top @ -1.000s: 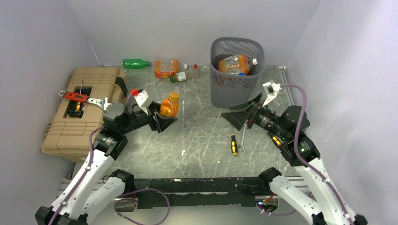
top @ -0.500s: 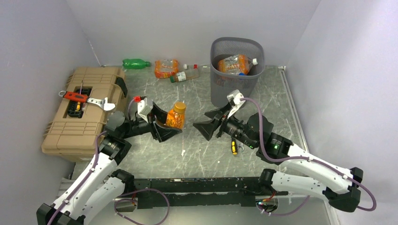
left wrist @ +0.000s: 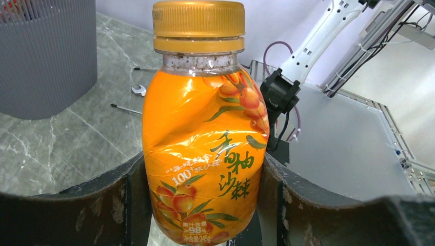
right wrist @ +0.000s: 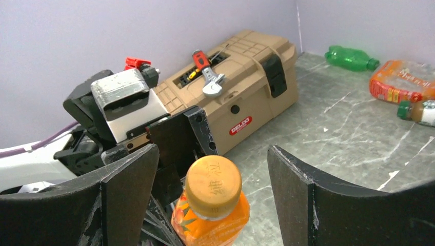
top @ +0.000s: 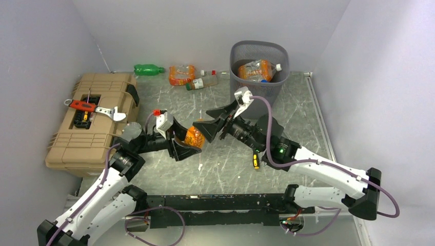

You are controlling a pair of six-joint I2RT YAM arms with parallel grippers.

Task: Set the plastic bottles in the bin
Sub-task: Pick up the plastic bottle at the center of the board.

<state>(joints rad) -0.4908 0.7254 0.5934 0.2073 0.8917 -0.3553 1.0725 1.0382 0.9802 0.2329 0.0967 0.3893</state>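
My left gripper [top: 185, 141] is shut on an orange juice bottle [top: 194, 136] with a gold cap, held above the table's middle; it fills the left wrist view [left wrist: 202, 138]. My right gripper [top: 208, 124] is open, its jaws on either side of the bottle's cap [right wrist: 213, 180] without touching it. The dark grey mesh bin [top: 256, 77] stands at the back right with an orange-labelled bottle [top: 256, 70] inside. A green bottle [top: 147, 68], a crushed orange-labelled bottle [top: 182, 75] and a small brownish bottle [top: 201, 83] lie by the back wall.
The tan toolbox [top: 91, 118] stands at the left with a red-handled wrench [top: 95, 108] on its lid. A black-and-yellow screwdriver [top: 255, 160] lies on the table under my right arm. White walls close in the back and sides.
My right arm swung left from beside the bin until its open jaws bracket the bottle's cap. My left gripper carried the bottle slightly right and lower.
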